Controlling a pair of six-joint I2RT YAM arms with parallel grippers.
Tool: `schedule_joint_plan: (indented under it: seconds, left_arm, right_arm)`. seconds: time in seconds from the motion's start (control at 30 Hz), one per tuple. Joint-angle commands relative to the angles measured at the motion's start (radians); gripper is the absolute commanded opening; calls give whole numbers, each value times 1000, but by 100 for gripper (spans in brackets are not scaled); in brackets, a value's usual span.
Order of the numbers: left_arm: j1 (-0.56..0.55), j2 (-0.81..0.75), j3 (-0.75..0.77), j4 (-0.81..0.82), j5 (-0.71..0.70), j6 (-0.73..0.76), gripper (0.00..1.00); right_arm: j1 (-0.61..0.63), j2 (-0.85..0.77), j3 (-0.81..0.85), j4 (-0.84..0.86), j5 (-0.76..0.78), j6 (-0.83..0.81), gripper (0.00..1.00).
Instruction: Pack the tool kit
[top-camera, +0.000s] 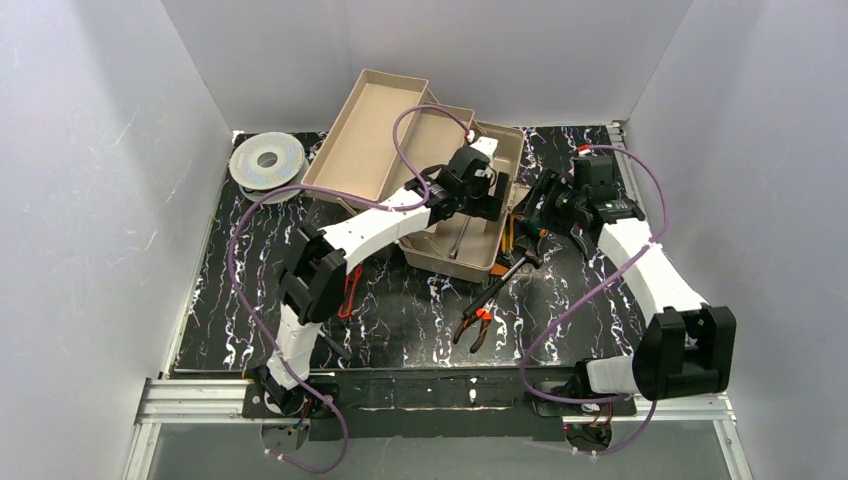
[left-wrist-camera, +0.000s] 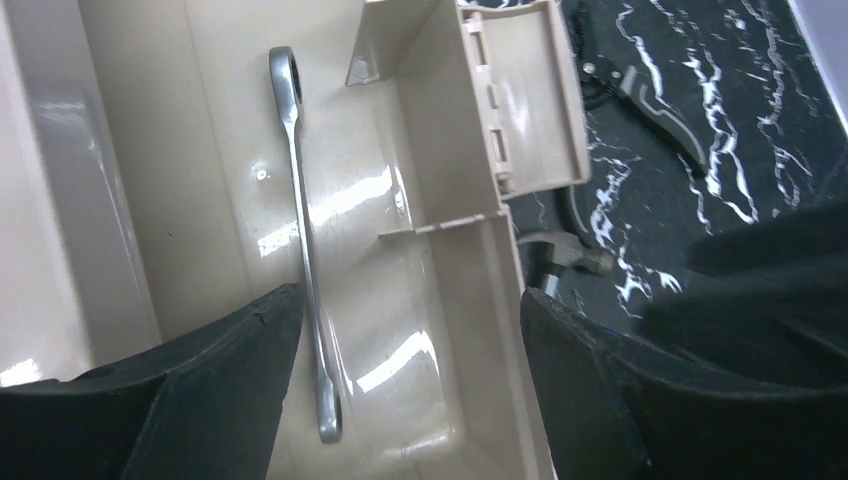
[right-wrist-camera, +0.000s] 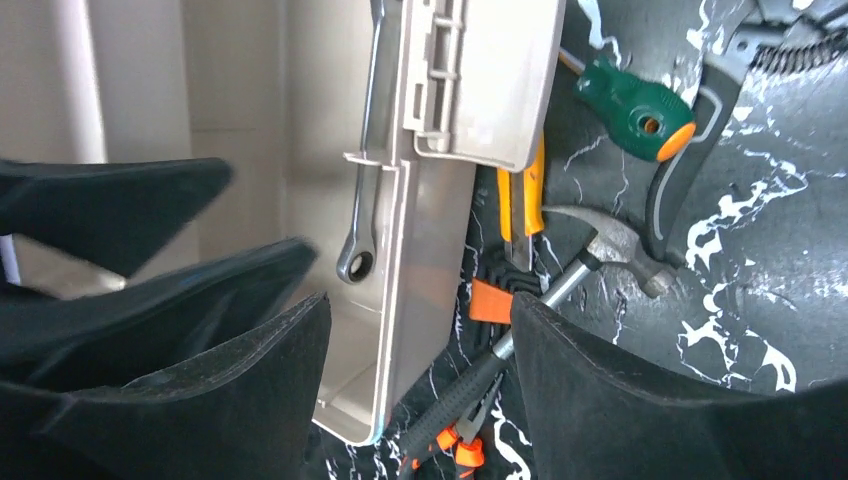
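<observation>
The tan toolbox (top-camera: 380, 140) lies open at the back centre. A silver wrench (left-wrist-camera: 305, 240) lies on its floor and also shows in the right wrist view (right-wrist-camera: 358, 250). My left gripper (left-wrist-camera: 410, 400) is open and empty over the box's right compartment. My right gripper (right-wrist-camera: 420, 390) is open and empty, high to the right of the box. On the mat by the box lie a hammer (right-wrist-camera: 600, 245), a green screwdriver (right-wrist-camera: 635, 110), orange pliers (right-wrist-camera: 460, 445) and a yellow-handled tool (right-wrist-camera: 535, 200).
A round grey spool (top-camera: 267, 160) sits at the back left. A red-handled tool (top-camera: 350, 295) lies under the left arm. The pliers (top-camera: 478, 320) and hammer (top-camera: 515, 268) lie in front of the box. White walls enclose the black marbled mat (top-camera: 400, 330).
</observation>
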Motion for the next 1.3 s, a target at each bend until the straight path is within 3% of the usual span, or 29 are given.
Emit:
schedule_joint_plan:
  seconds: [0.0,0.17,0.43,0.53,0.7,1.07,1.13,1.27]
  left_arm:
    - [13,-238,-43,-49,6,41,81]
    - [27,-417,-155,-83,-47,82,91]
    - [123,-765,-454,-195,-107,36,94]
    - [172,-886,-552,-252,-122,19,95]
    - [232,-1027,-691,-278,-151,28,100]
    - [244,-1053,-761,-262,-157,69,100]
    - [244,-1054,-769,-247,-128,77,100]
    - [246,-1082,-788,-208,-49,124,100]
  right_arm:
    - [3,28,29,-44,-75,-33,73]
    - [51,98,29,-20,-135,-37,69]
    - [134,236,77,-16,-156,-26,60]
    - [136,259,79,0,-158,-30,42]
    - [133,302,153,-9,-137,-38,29]
    - [122,487,437,-98,-82,-54,28]
    - [121,493,477,-125,-64,-62,34]
    - [120,427,428,-118,-22,-63,57]
